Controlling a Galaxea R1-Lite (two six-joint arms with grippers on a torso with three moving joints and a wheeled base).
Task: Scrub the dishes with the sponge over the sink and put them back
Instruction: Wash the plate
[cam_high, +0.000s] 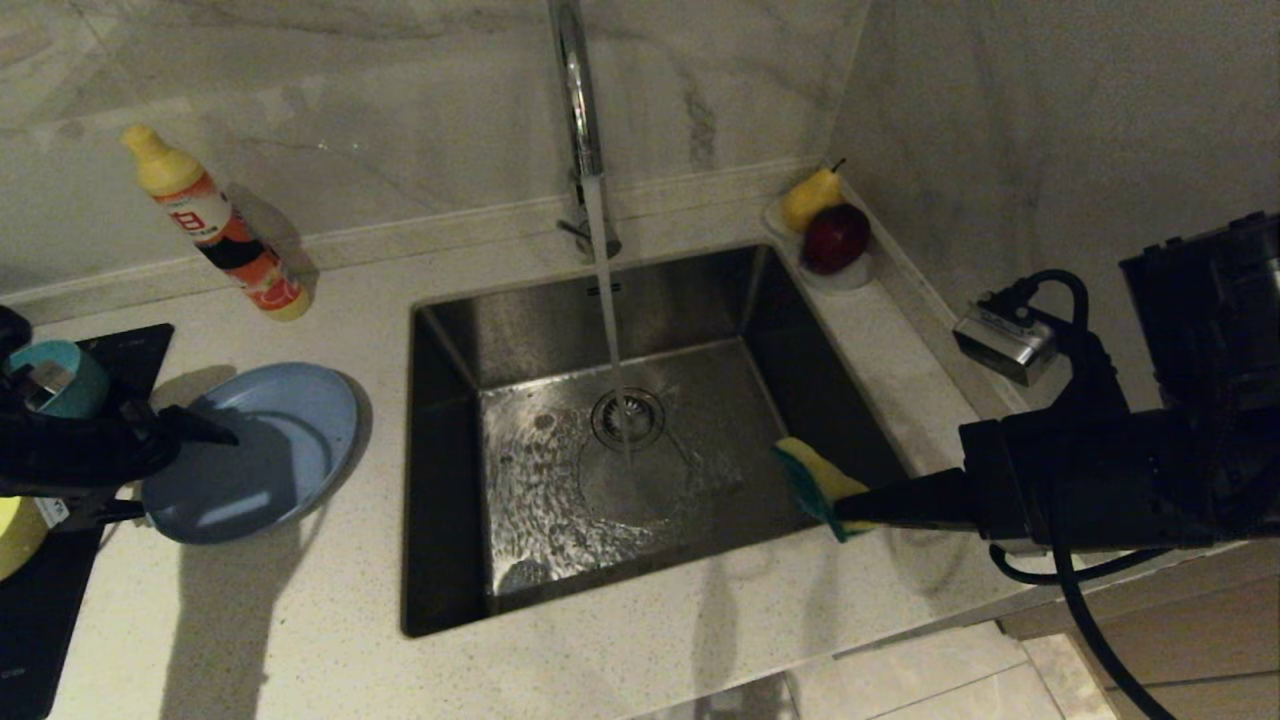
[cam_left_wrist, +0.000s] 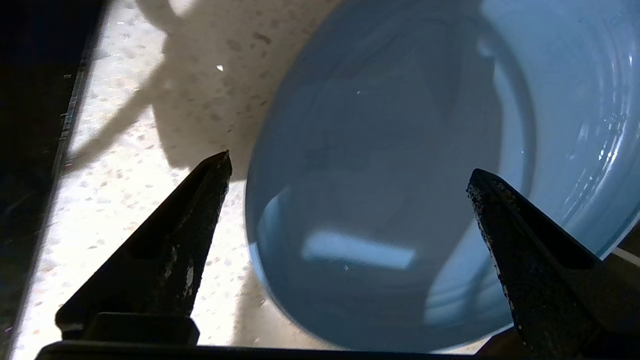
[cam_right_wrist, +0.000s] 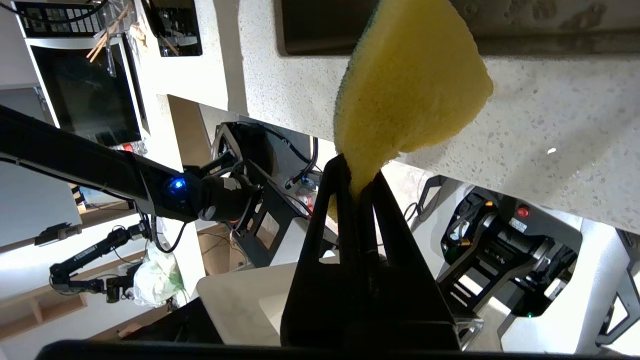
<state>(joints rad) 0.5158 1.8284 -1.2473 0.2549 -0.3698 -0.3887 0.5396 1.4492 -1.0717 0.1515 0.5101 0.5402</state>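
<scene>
The light-blue plate (cam_high: 270, 440) lies flat on the counter left of the sink (cam_high: 520, 330). My left gripper (cam_high: 185, 478) hovers over the plate's left rim, open, with nothing between its fingers. In the left wrist view the plate (cam_left_wrist: 400, 150) fills the space under the open left gripper (cam_left_wrist: 350, 164). A teal bowl (cam_high: 62, 378) and a pale yellow bowl (cam_high: 14, 535) sit behind that arm, partly hidden. My right gripper (cam_high: 850, 510) is shut on the yellow sponge (cam_high: 815, 480) above the sink's right front corner. The right wrist view shows the sponge (cam_right_wrist: 410, 85) pinched in the right gripper (cam_right_wrist: 357, 175).
Water runs from the chrome tap (cam_high: 580, 100) onto the drain (cam_high: 628, 418). A detergent bottle (cam_high: 225, 235) stands at the back left. A small dish with a pear and an apple (cam_high: 825, 230) sits at the back right corner. A black hob (cam_high: 60, 590) lies at the far left.
</scene>
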